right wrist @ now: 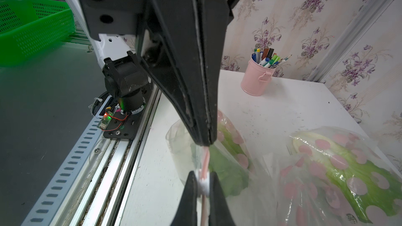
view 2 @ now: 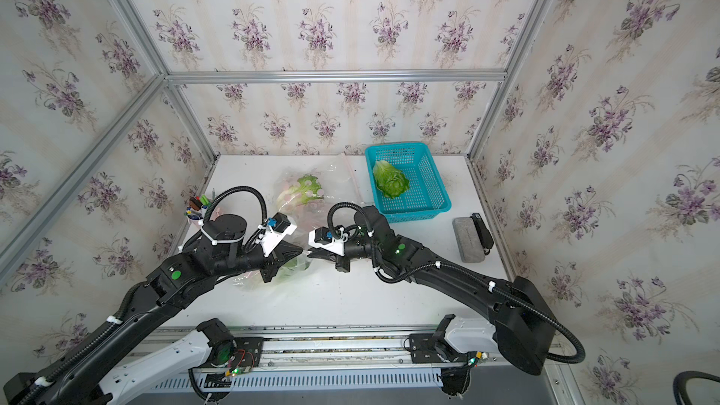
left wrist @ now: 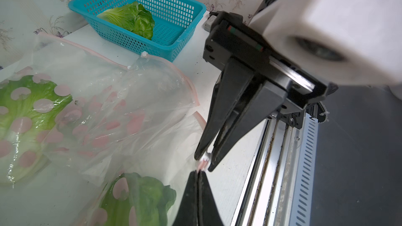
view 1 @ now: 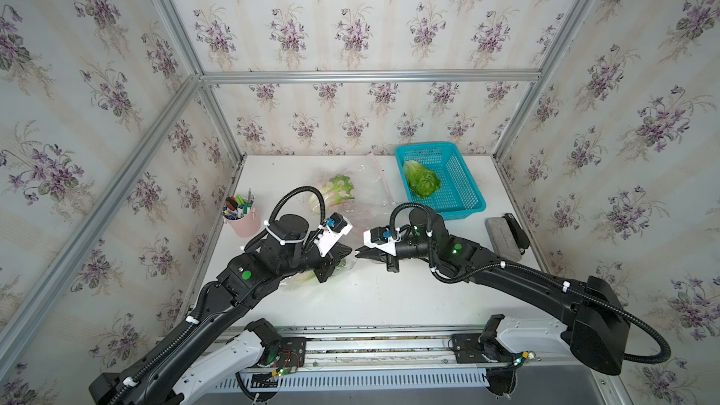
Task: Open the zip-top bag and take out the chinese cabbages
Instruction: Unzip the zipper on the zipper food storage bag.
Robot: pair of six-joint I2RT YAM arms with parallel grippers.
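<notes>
Three walls close in the workspace, all covered in wallpaper (view 1: 352, 33) of pale cream stripes with sprays of purple violets. Silver aluminium profiles (view 1: 370, 76) run up the corners and across the back wall as a frame. A white table (view 1: 389, 298) fills the booth, its top speckled with small dark marks in the wrist views. Along its near edge lie a metal rail (view 1: 389, 344) and a slotted strip (view 1: 389, 383), with a dark grey surface (left wrist: 359, 148) beyond. The light is even and soft, casting only faint shadows.
</notes>
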